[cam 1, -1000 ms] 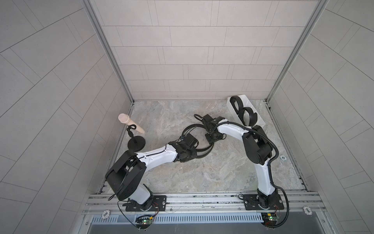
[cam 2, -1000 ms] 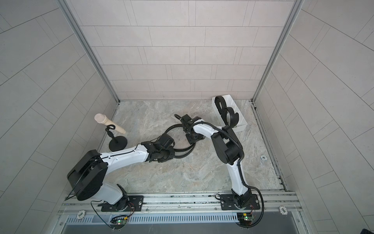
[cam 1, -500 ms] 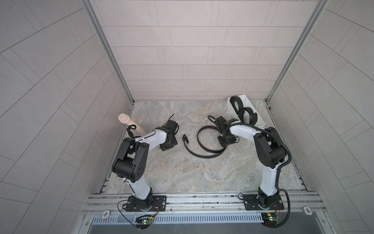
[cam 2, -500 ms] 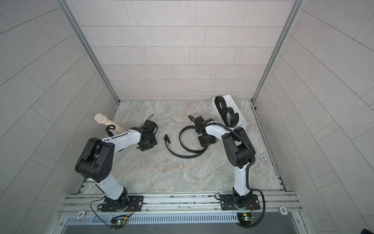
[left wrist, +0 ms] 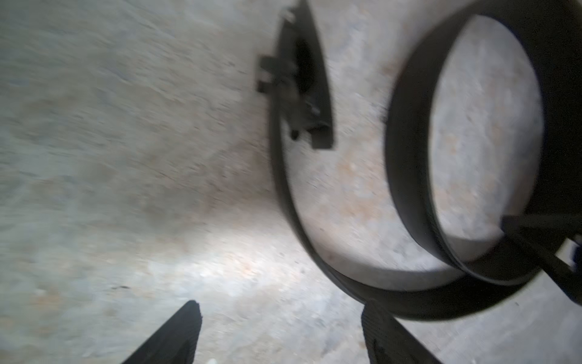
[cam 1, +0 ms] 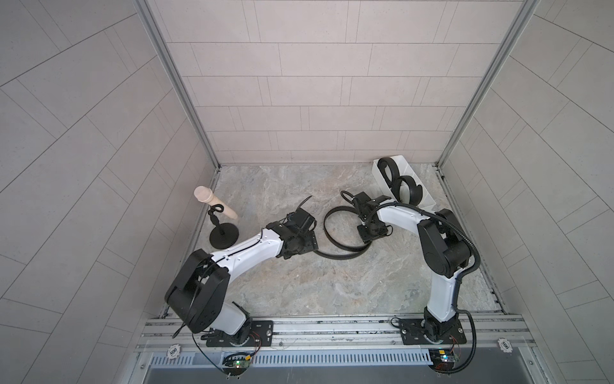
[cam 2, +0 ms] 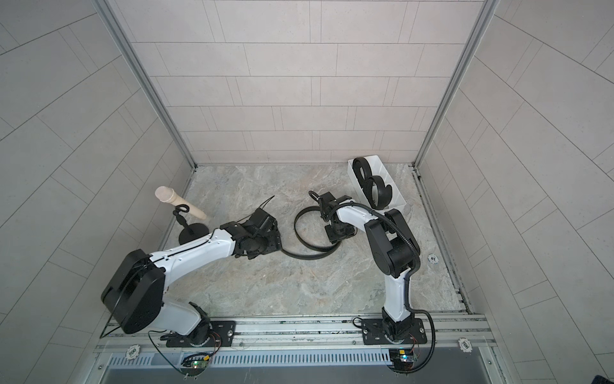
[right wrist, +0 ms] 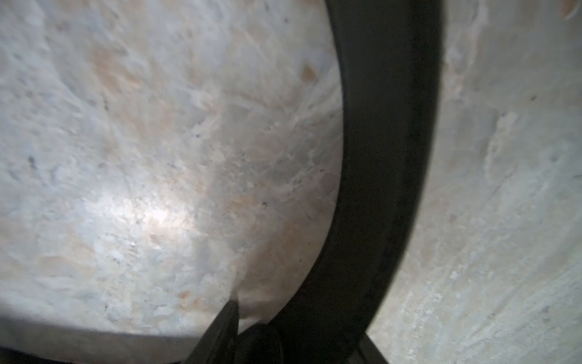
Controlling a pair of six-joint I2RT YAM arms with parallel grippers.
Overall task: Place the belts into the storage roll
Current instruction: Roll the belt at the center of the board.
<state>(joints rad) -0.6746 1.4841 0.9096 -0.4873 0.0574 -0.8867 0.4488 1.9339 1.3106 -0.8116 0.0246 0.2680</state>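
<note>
Left end effector: fingers spread wide, holding nothing; you see bare surface between them. Right end effector: the loose belt runs between its fingers; you cannot tell whether it is clamped. That belt loops mid-surface between the arms. Two coiled belts sit in the storage roll.
</note>
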